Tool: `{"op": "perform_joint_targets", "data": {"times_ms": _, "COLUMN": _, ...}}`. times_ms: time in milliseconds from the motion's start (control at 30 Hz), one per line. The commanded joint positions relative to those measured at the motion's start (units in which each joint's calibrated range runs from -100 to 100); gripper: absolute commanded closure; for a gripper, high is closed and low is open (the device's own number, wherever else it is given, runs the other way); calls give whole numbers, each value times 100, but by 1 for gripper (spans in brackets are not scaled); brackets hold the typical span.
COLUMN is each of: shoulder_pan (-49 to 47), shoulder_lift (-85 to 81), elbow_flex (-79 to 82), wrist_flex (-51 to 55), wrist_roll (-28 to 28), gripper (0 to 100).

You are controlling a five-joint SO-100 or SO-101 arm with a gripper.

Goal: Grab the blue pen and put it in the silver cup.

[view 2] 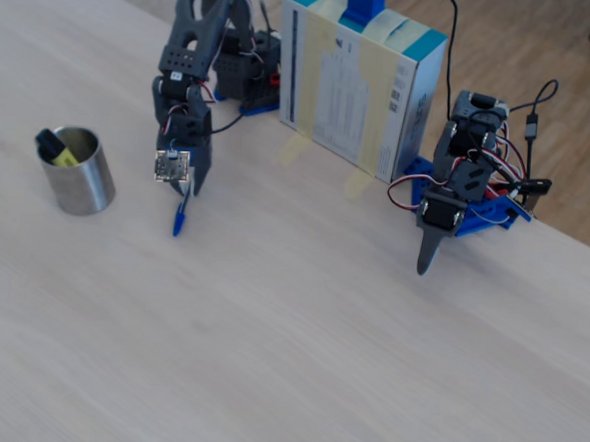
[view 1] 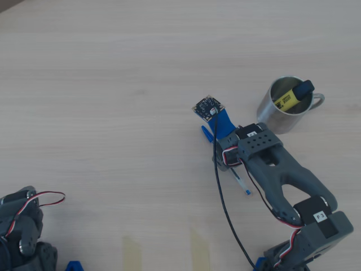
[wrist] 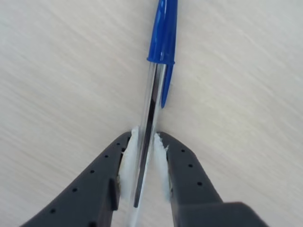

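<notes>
The blue pen (wrist: 152,101) has a clear barrel and a blue cap, and it points away from the wrist camera over the pale wood table. My gripper (wrist: 144,138) is shut on the barrel, with the white pads (wrist: 129,156) pressing it from both sides. From above, the cap (view 1: 207,133) sticks out past the gripper and the tail with its blue plug (view 1: 247,192) shows behind it. In the fixed view the cap (view 2: 179,219) hangs close to the tabletop under my gripper (view 2: 189,189). The silver cup (view 1: 277,117) (view 2: 82,183) stands upright a short way off.
A stubby yellow marker with a black cap (view 1: 290,97) (view 2: 57,149) leans inside the cup. A second arm (view 2: 457,191) (view 1: 20,231) rests on the table. A taped white-and-teal box (view 2: 358,85) stands beside my arm's base.
</notes>
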Motion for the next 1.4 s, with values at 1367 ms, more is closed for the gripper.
{"op": "perform_joint_targets", "data": {"times_ms": 1367, "shoulder_pan": -337, "shoulder_lift": -2435, "elbow_flex": 1608, "wrist_flex": -1112, "wrist_roll": -181, "gripper": 98}}
